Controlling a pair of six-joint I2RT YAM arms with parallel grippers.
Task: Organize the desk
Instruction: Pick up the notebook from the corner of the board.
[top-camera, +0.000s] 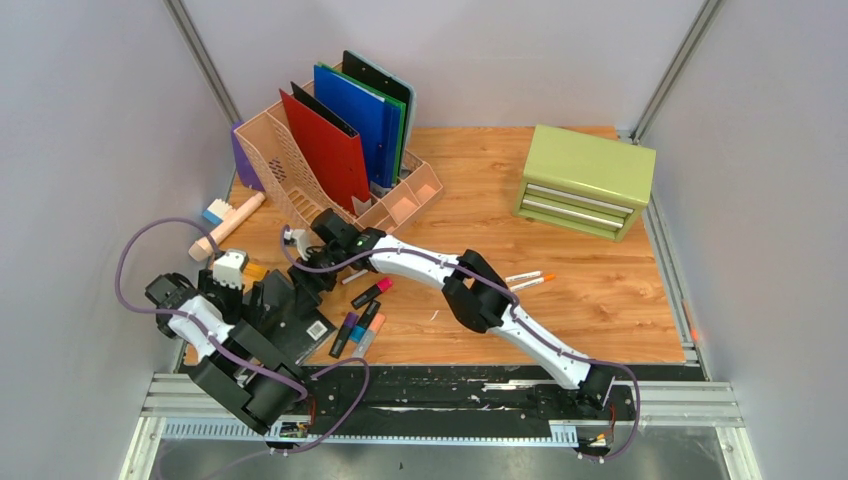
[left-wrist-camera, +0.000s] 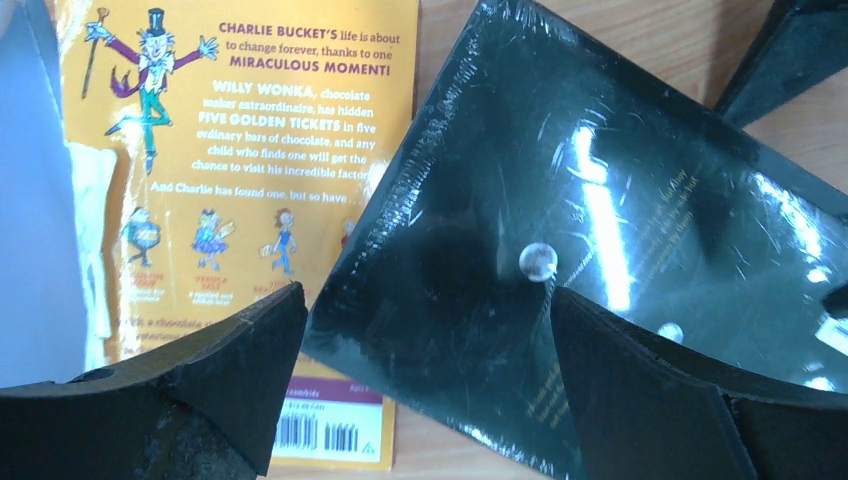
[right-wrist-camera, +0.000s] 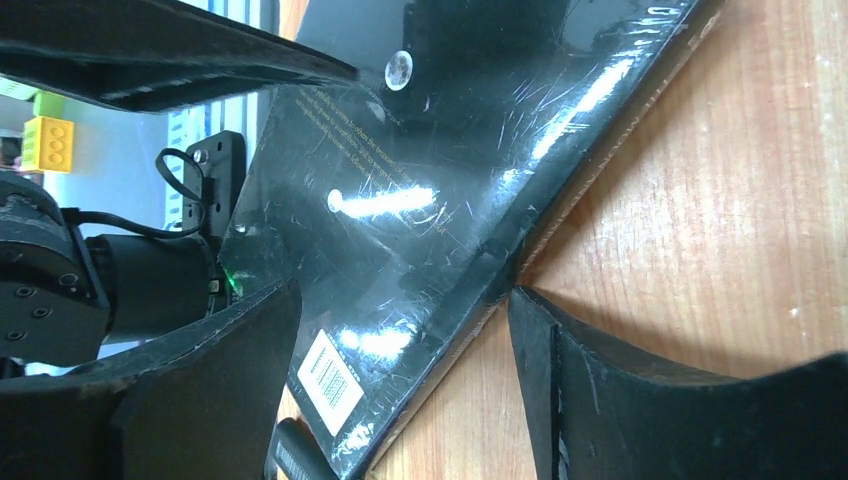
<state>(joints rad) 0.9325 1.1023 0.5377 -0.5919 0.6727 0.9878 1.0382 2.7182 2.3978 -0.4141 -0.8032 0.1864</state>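
On the orange-brown wood-grain desk (top-camera: 600, 310), left fingers (left-wrist-camera: 200, 400) and right fingers (right-wrist-camera: 650, 410) gape over a black book (left-wrist-camera: 600, 200).

Orange book (left-wrist-camera: 250, 150): "WILLY WONKA", "FIVE GOLDEN TICKETS" (back cover).

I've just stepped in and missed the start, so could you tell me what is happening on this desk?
Both arms are over a black shrink-wrapped book lying flat near the left front of the desk. The left gripper is open above it, beside an orange paperback that the black book partly overlaps. The right gripper, also open, straddles one edge of that book, with one finger over bare wood. Neither holds anything. A few markers lie loose nearby.
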